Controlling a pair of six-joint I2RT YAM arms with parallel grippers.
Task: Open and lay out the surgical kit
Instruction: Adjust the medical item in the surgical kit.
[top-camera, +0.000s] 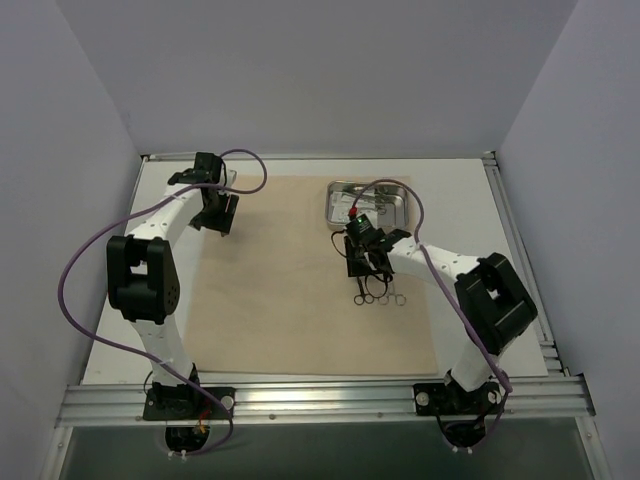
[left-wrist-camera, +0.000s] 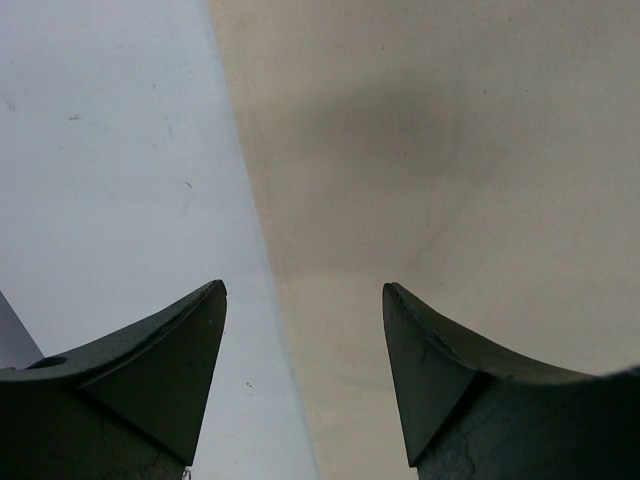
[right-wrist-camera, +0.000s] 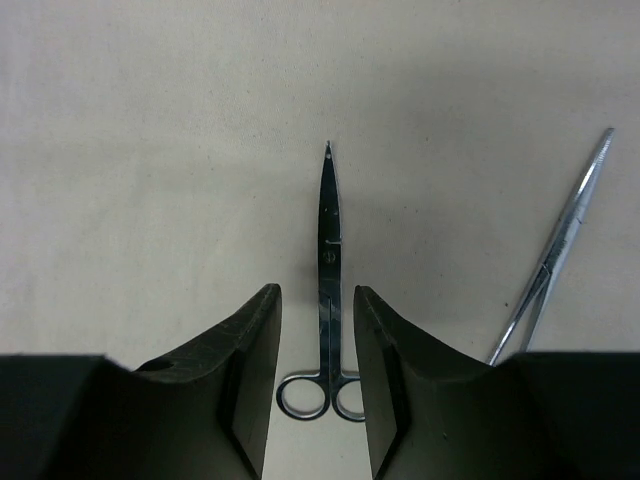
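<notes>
The surgical kit's beige cloth wrap (top-camera: 290, 290) lies spread flat on the white table. Its steel tray (top-camera: 332, 205) stands on the cloth's far right corner, with instruments inside. Slim metal scissors (right-wrist-camera: 329, 250) lie flat on the cloth, tips pointing away from the wrist camera. My right gripper (right-wrist-camera: 318, 292) hovers over them, open, with the shank in the gap and clear of both fingers. A second instrument, a slim clamp (right-wrist-camera: 560, 255), lies just to the right. My left gripper (left-wrist-camera: 305, 288) is open and empty above the cloth's far left edge (left-wrist-camera: 262, 230).
Ring handles of the laid-out instruments (top-camera: 380, 297) show just below my right gripper (top-camera: 362, 270). Bare white table (left-wrist-camera: 110, 150) borders the cloth on the left. Aluminium rails (top-camera: 320, 398) frame the table, with walls close on three sides.
</notes>
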